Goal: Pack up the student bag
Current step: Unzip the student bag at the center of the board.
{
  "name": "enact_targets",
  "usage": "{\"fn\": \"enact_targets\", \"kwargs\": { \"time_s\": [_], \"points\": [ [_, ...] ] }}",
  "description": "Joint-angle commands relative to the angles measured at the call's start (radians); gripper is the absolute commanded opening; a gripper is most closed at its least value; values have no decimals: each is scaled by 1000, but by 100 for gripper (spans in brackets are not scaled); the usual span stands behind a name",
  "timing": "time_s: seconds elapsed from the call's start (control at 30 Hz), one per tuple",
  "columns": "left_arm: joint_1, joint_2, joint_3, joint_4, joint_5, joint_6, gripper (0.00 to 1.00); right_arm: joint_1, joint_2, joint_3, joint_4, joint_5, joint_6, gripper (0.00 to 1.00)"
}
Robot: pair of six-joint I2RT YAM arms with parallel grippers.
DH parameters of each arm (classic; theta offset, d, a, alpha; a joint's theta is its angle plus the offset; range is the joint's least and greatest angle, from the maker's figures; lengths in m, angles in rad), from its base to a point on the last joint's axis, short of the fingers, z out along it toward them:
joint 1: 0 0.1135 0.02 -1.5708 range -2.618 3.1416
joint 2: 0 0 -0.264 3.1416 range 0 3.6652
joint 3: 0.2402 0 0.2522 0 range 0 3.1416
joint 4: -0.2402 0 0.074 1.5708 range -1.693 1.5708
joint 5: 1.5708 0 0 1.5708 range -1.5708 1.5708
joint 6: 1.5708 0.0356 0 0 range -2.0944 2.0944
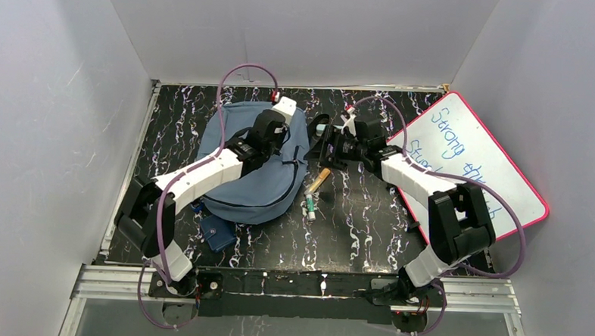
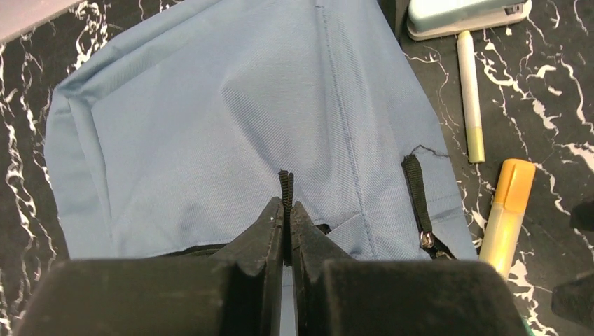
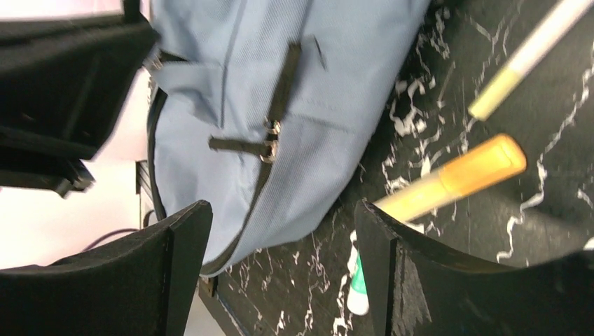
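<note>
The slate-blue student bag [image 1: 241,181] lies flat on the table's left half. My left gripper [image 1: 269,140] rests on top of it, shut on a black zipper pull strap [image 2: 285,183]; in the left wrist view the gripper [image 2: 287,210] pinches the strap with the blue fabric [image 2: 210,119] spread beyond. A second zipper pull [image 2: 419,203] lies to the right of it. My right gripper [image 1: 319,155] hovers just off the bag's right edge. It stands open [image 3: 280,238] over the bag's rim [image 3: 280,105] and the dark table, with nothing between its fingers.
An orange marker [image 1: 318,180], a green-and-white marker [image 1: 309,206], a pale yellow pen [image 2: 471,98] and a light teal stapler [image 2: 462,14] lie right of the bag. A pink-framed whiteboard [image 1: 469,156] leans at the right. A small dark-blue pouch [image 1: 217,233] sits near the front edge.
</note>
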Motion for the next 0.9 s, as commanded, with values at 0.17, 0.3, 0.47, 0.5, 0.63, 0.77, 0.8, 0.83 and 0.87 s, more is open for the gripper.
{"fn": "enact_targets", "kwargs": {
  "time_s": [0.17, 0.3, 0.47, 0.5, 0.63, 0.77, 0.8, 0.83, 0.87],
  "points": [
    [66, -145, -105, 126, -30, -188, 0, 0, 152, 215, 60, 8, -1, 86],
    [80, -147, -107, 124, 2, -202, 0, 8, 261, 306, 52, 1, 9, 87],
    [84, -145, -112, 132, 31, -209, 0, 40, 344, 388, 47, 0, 32, 86],
    [84, -144, -113, 133, 36, -209, 0, 48, 354, 400, 47, 4, 36, 86],
    [85, -144, -118, 135, 55, -211, 0, 72, 381, 435, 49, 17, 60, 87],
    [85, -144, -124, 137, 76, -211, 0, 87, 389, 449, 55, 33, 79, 87],
    [85, -142, -124, 137, 84, -211, 0, 92, 390, 452, 54, 40, 81, 87],
    [86, -141, -124, 138, 93, -211, 0, 95, 392, 457, 51, 47, 82, 87],
    [85, -139, -124, 139, 105, -210, 0, 100, 394, 462, 46, 55, 82, 87]
  ]
}}
